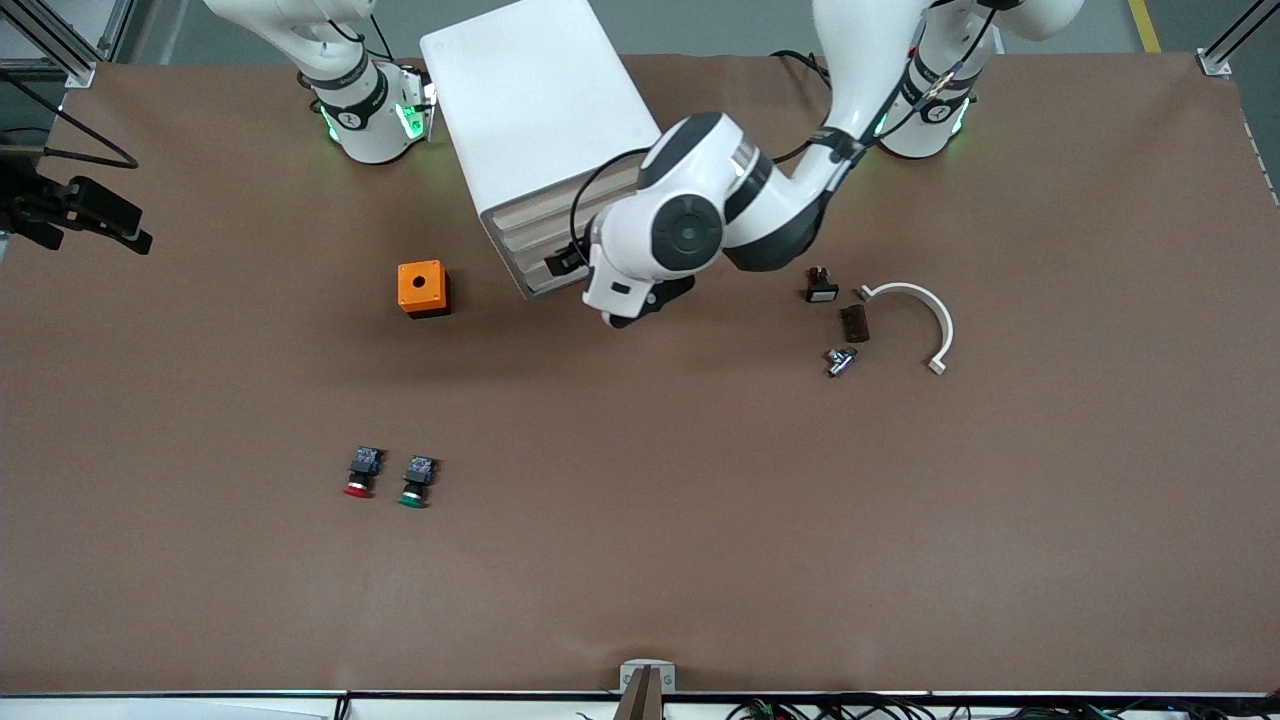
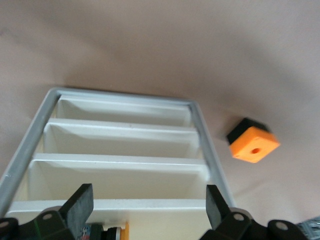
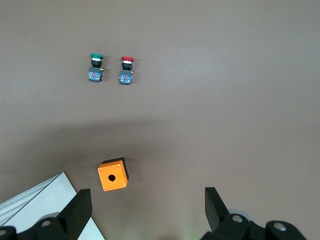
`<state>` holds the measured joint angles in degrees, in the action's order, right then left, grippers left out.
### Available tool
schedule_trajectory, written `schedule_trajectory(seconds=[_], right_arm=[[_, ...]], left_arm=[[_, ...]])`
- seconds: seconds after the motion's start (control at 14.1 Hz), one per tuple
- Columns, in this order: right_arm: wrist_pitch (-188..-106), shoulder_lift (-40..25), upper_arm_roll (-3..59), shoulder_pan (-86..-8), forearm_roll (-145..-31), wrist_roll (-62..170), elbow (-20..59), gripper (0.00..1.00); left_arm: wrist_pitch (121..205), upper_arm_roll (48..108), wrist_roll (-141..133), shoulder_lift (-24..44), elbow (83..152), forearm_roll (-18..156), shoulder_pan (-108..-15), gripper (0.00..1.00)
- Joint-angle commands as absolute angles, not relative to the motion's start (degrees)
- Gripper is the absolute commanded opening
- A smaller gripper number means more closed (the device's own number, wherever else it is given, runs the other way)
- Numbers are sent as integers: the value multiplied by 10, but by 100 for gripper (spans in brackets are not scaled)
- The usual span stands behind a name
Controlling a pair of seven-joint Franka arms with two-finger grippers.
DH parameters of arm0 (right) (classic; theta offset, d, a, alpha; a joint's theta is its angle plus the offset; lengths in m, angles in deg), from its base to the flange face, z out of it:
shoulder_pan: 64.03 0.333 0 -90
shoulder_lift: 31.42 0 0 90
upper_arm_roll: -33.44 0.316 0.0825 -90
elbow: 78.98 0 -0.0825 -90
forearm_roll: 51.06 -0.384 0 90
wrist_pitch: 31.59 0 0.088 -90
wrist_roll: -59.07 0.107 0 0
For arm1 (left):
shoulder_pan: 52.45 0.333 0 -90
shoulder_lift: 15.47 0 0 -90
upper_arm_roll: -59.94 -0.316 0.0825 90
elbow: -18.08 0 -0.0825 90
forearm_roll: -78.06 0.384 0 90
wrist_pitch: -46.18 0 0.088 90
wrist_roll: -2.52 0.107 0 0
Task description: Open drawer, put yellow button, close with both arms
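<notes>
The white cabinet (image 1: pixel 540 110) stands toward the robots' side, and its open front shows several compartments (image 2: pixel 120 175). The yellow button (image 2: pixel 114 233) lies in the compartment right under my left gripper, mostly cut off by the picture's edge. My left gripper (image 2: pixel 148 207) hangs open at the cabinet's front with nothing between its fingers (image 2: pixel 80 205); in the front view (image 1: pixel 570 262) it is largely hidden under its own wrist. My right gripper (image 3: pixel 145 210) is open and empty, held high over the table's side edge, near its base.
An orange box with a hole (image 1: pixel 423 288) sits beside the cabinet toward the right arm's end. A red-capped switch (image 1: pixel 361 472) and a green-capped switch (image 1: pixel 416 481) lie nearer the front camera. A white curved bracket (image 1: pixel 925 315) and small dark parts (image 1: pixel 855 323) lie toward the left arm's end.
</notes>
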<state>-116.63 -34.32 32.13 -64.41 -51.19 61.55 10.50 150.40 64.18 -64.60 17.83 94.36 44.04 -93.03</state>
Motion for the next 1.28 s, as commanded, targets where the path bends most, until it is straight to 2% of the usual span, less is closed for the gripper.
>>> schedule_trajectory(seconds=[0.0, 0.57, 0.78, 1.21], right_arm=[[-1175, -362, 321, -646, -519, 608, 121, 100], [-1181, -363, 320, -648, -532, 607, 122, 100], [-1181, -363, 320, -648, -532, 607, 122, 100], [-1181, -362, 320, -648, -532, 607, 122, 100]], left_arm=[[1502, 642, -646, 145, 957, 432, -890, 99], [1499, 641, -648, 106, 944, 493, -792, 99], [1493, 644, -584, 56, 943, 507, -733, 99], [1281, 643, -319, -43, 946, 581, -603, 99]])
